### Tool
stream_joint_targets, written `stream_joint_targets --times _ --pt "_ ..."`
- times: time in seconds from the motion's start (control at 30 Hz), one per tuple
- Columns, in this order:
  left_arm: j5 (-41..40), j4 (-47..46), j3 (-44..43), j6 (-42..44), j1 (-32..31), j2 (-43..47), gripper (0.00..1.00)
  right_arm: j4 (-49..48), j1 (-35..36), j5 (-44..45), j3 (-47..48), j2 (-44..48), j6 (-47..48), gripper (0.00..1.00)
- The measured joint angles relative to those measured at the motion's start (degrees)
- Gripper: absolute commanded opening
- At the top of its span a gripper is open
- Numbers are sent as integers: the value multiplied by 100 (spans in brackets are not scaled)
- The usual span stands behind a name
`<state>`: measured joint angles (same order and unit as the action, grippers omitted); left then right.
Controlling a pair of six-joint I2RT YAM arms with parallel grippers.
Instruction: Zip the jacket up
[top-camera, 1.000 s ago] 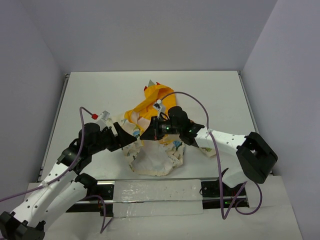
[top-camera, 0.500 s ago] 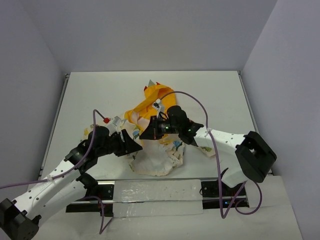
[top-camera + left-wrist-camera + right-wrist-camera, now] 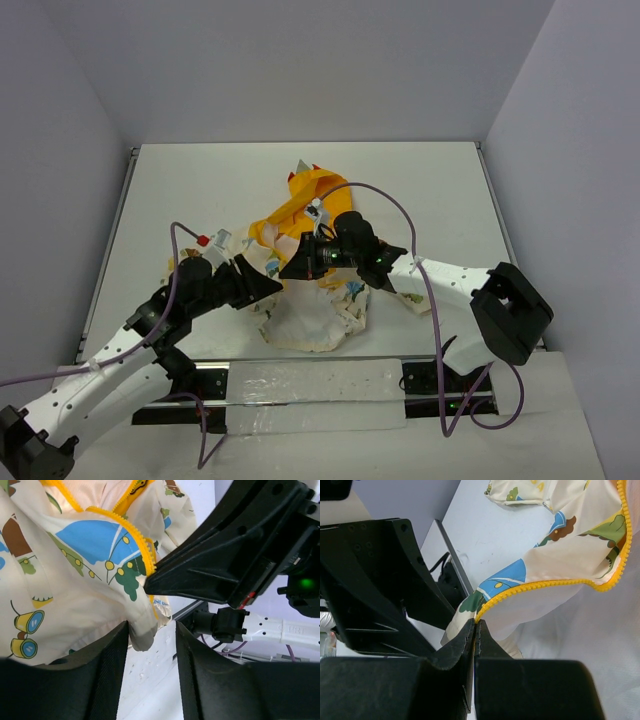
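Note:
The jacket (image 3: pixel 312 312), cream with cartoon prints and yellow-orange lining, lies crumpled at the table's middle. My right gripper (image 3: pixel 290 268) is shut on the jacket's yellow zipper edge (image 3: pixel 530 587) and holds it lifted; the teeth run out from between its jaws (image 3: pixel 475 624). My left gripper (image 3: pixel 272 287) is open just left of it, its jaws either side of a hanging cream corner of the jacket (image 3: pixel 142 630). The right gripper's black fingers (image 3: pixel 220 565) fill the upper right of the left wrist view. The zipper slider is not visible.
A clear plastic strip (image 3: pixel 315 392) lies along the near table edge between the arm bases. Grey walls close in the table on the left, back and right. The right arm's cable (image 3: pixel 400 215) loops above the jacket.
My left gripper has shifted right toward the jacket's lower left edge and now sits close to the right gripper. The right gripper has stayed put, still holding the zipper edge.

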<state>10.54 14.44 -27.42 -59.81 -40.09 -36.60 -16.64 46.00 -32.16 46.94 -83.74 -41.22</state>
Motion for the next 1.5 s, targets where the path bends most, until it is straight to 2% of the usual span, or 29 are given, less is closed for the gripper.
stream_joint_targets --times 0.27,0.3,0.37,0.57,0.67,0.7,0.73,0.77,0.8,0.83,0.9,1.03,1.23,1.27,1.33,1.4,1.5 --pt "-3 -85 0 -44 1 -444 44 2 0 0 0 0 16 0" --pt "-3 -87 0 -44 1 -453 41 2 0 -2 0 0 16 0" --pt "-5 -93 0 -47 0 -453 26 2 0 -2 -1 0 16 0" --pt "-21 -118 0 -101 0 -446 0 0 5 -3 0 0 16 0" --pt "-32 -113 0 -125 -1 -424 0 0 11 0 0 0 17 0" --pt "-39 -105 0 -130 -1 -408 0 0 11 1 0 0 19 3" --pt "-50 -96 0 -136 -1 -386 0 0 11 1 0 0 21 16" --pt "-64 -85 0 -142 -3 -358 0 1 12 1 0 1 35 35" --pt "-84 -72 0 -147 -8 -328 0 16 13 5 5 3 67 37" --pt "-104 -50 0 -154 -12 -288 0 134 15 38 49 7 118 51" --pt "-178 -6 8 -173 -12 -191 0 543 16 195 187 36 370 60" --pt "-287 -16 124 -287 -10 55 0 1525 -9 808 312 462 875 60" --pt "-432 -255 562 -599 -10 259 0 2572 -151 1969 183 1694 1301 50" --pt "-458 -315 634 -644 -10 278 0 2702 -164 2134 141 1836 1346 46" --pt "-482 -484 754 -731 -10 274 0 2940 -168 2463 48 1927 1414 45" --pt "-493 -599 797 -769 -10 215 0 3179 -168 2768 -68 1821 1424 46" --pt "-500 -754 798 -774 -10 45 0 3521 -171 3167 -178 1502 1426 57"
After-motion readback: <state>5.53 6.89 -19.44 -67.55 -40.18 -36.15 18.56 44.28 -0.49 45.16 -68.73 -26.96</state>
